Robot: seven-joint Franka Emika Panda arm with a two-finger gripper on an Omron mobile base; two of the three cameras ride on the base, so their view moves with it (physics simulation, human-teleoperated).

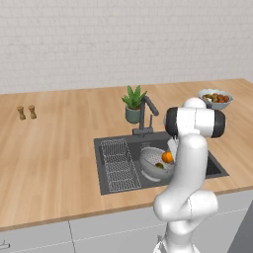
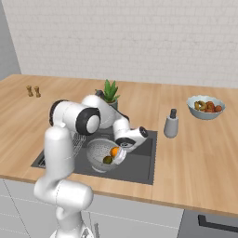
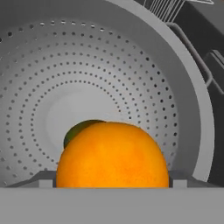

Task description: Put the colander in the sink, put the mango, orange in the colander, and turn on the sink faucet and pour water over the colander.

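Sink [image 1: 106,183] rim frames the left base view, with the colander [image 1: 150,163] sitting in the basin beside the wire rack [image 1: 118,165]; the orange [image 1: 167,157] shows at the colander's near-right edge against the arm, the mango [image 1: 159,166] just below it inside the bowl, and the faucet [image 1: 146,114] and plant [image 1: 133,104] stand behind. In the right base view the gripper [image 2: 120,151] hangs at the colander's [image 2: 97,155] right rim, orange [image 2: 114,151] right at its tips and mango [image 2: 108,160] lower in the bowl; a grey bottle [image 2: 171,123] and fruit bowl [image 2: 205,107] stand well off on the counter. In the hand view the orange [image 3: 113,157] sits between the wide-spread jaws, whether touching I cannot tell, the mango [image 3: 76,130] peeking behind it, perforated wall [image 3: 131,61] curving around.
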